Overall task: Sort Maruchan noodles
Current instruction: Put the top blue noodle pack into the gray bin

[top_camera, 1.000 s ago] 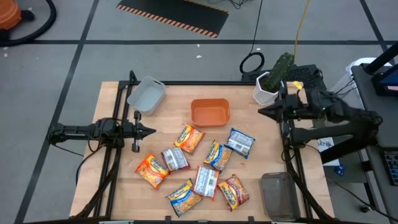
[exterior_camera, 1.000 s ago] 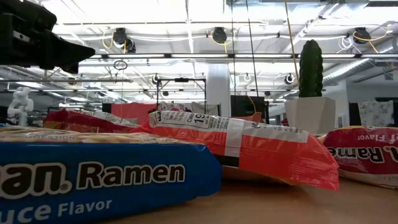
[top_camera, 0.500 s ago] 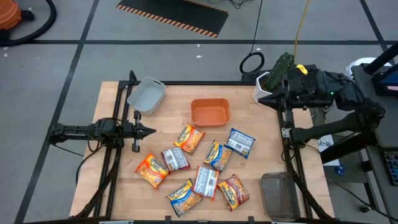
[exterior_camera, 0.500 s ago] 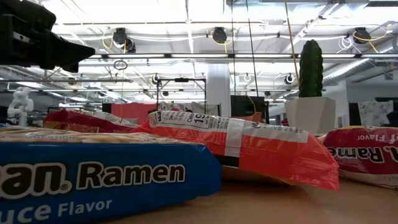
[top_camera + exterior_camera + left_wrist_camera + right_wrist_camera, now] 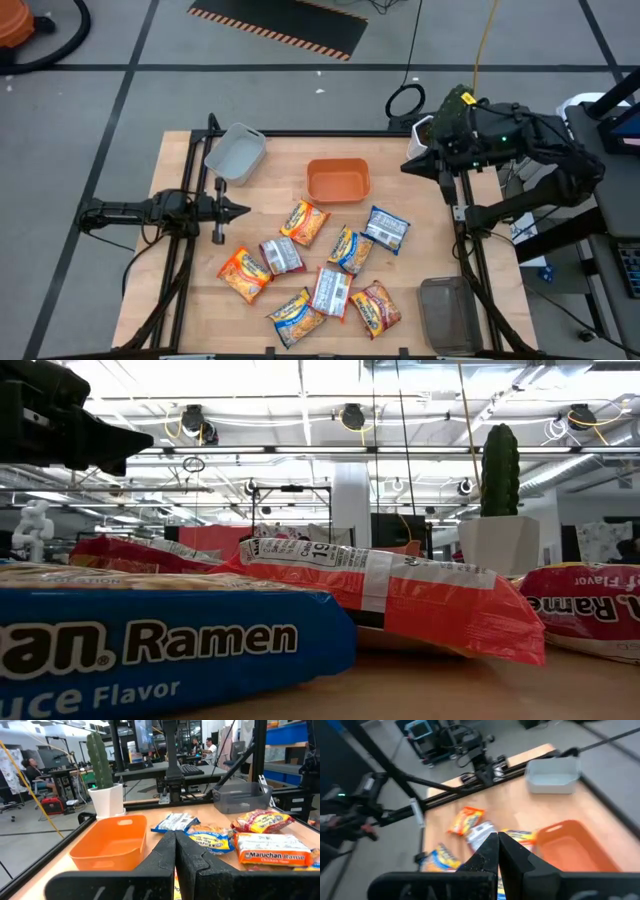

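A: Surface, room?
B: Wooden bench [image 5: 400,290], grey floor around.
A: Arms?
B: Left pincer [image 5: 243,211] clenched, empty, at left edge. Right pincer [image 5: 406,167] clenched, empty, over right edge by the cactus pot [image 5: 428,140].
A: Count?
B: Eight noodle packets [image 5: 329,290] mid-bench toward near edge. Three bins: grey bin [image 5: 236,152], orange bin [image 5: 338,181], clear bin [image 5: 447,314].
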Action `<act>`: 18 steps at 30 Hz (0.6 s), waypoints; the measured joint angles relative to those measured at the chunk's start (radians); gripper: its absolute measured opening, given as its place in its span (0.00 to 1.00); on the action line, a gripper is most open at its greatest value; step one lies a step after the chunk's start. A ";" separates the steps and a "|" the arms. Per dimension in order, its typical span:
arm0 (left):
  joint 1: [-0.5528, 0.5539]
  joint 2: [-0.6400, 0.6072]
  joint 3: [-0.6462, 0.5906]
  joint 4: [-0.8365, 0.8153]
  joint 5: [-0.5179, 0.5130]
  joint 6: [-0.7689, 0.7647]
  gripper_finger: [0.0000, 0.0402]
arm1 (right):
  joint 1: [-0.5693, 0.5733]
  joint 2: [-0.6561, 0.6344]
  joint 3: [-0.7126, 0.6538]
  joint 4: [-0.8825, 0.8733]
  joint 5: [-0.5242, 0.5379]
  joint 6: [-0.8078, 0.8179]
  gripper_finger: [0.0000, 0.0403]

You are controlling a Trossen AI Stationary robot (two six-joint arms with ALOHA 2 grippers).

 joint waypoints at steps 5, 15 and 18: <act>0.000 0.000 0.000 0.013 -0.003 -0.018 0.00 | 0.000 0.026 0.010 -0.030 -0.033 0.092 0.00; -0.005 0.018 0.060 0.096 -0.114 -0.250 0.00 | 0.000 0.085 0.009 -0.041 -0.049 0.141 0.00; -0.011 0.069 0.141 0.056 -0.111 -0.270 0.00 | -0.008 0.092 0.009 -0.052 -0.047 0.129 0.00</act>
